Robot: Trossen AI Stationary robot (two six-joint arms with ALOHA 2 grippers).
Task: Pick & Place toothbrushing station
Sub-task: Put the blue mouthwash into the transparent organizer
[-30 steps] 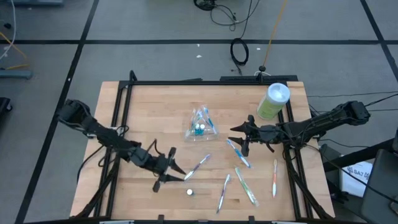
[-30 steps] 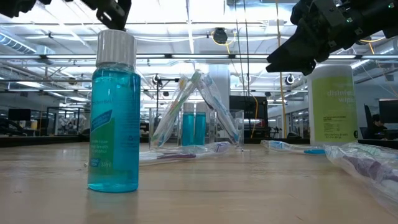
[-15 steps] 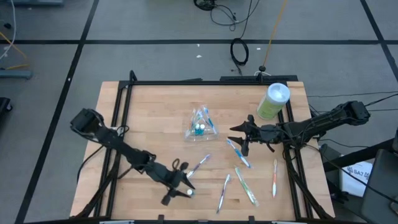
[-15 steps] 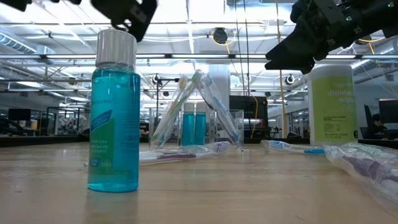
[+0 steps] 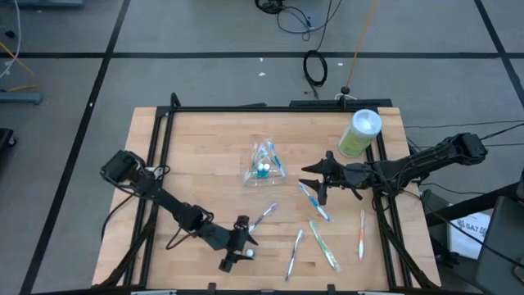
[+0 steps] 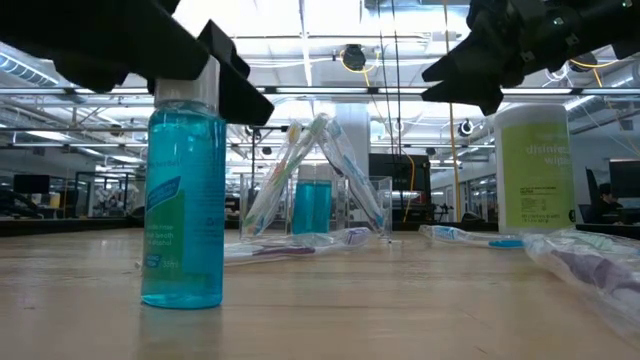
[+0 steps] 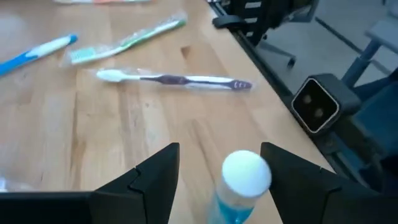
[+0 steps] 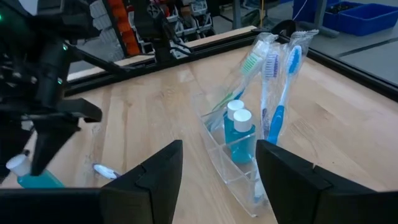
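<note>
With its fingers spread to either side of the white cap, the left pincer hovers over the small blue-liquid bottle at the desk's six o'clock. Next comes descending and clamping. The right pincer, released, waits at three o'clock.

Two dark jointed arms, blk cables, angular fingers

Matt wooden table; glossy clear plastic cup.
</note>
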